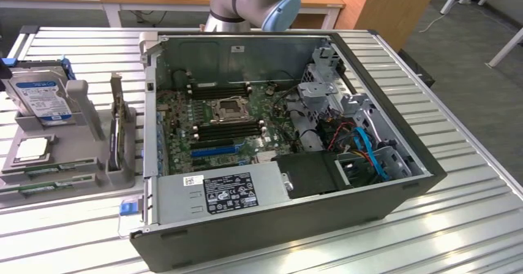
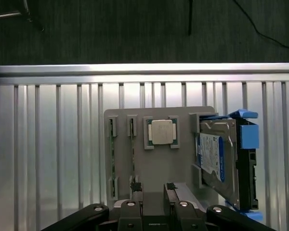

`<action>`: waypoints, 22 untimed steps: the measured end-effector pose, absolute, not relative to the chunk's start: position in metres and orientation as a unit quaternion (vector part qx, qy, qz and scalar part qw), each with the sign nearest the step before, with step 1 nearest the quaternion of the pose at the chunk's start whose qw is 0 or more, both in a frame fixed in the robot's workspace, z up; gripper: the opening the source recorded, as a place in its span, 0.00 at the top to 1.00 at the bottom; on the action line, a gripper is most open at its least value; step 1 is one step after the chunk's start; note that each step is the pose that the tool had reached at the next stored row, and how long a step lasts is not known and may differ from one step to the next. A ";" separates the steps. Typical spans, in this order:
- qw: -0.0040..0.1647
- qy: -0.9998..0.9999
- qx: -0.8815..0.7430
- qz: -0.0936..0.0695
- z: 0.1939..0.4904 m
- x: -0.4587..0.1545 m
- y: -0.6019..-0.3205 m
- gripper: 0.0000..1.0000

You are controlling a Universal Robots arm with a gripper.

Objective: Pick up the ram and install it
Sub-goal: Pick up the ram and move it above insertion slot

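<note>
Two green ram sticks (image 2: 111, 161) (image 2: 133, 156) stand on edge in slots of a grey holder (image 2: 159, 168). In the exterior view they lie at the holder's near end (image 1: 53, 167) (image 1: 45, 189), on the exterior view's left. My gripper (image 2: 153, 186) hangs well above the holder, its black fingertips (image 2: 136, 187) apart with nothing between them. The nearer ram stick sits just beside one fingertip in the wrist view. The open computer case (image 1: 408, 182) shows the motherboard with black memory slots (image 1: 233, 127).
On the holder are a silver hard drive with a blue-and-white label (image 1: 41, 99) (image 2: 212, 159), a square silver processor (image 1: 31, 148) (image 2: 162, 131) and an upright card (image 1: 122, 130). A power supply (image 1: 225, 191) and cables fill the case's near side. The arm's base (image 1: 245, 4) stands behind the case.
</note>
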State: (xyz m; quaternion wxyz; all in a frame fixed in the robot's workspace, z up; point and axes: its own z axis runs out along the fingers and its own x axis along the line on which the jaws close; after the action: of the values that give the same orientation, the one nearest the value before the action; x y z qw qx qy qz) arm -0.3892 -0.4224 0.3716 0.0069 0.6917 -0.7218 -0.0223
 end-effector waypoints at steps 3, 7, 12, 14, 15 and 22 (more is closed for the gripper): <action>0.007 -0.722 0.692 -0.022 0.368 -0.389 -0.422 0.69; 0.007 -0.722 0.692 -0.022 0.362 -0.389 -0.422 0.69; 0.007 -0.722 0.692 -0.022 0.356 -0.389 -0.422 0.69; 0.007 -0.722 0.692 -0.022 0.354 -0.389 -0.422 0.69; 0.007 -0.722 0.692 -0.022 0.353 -0.389 -0.422 0.69; 0.007 -0.722 0.692 -0.022 0.344 -0.389 -0.422 0.69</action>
State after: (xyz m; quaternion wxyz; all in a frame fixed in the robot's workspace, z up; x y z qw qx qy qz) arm -0.3892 -0.4224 0.3438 0.0068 0.6917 -0.7218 -0.0223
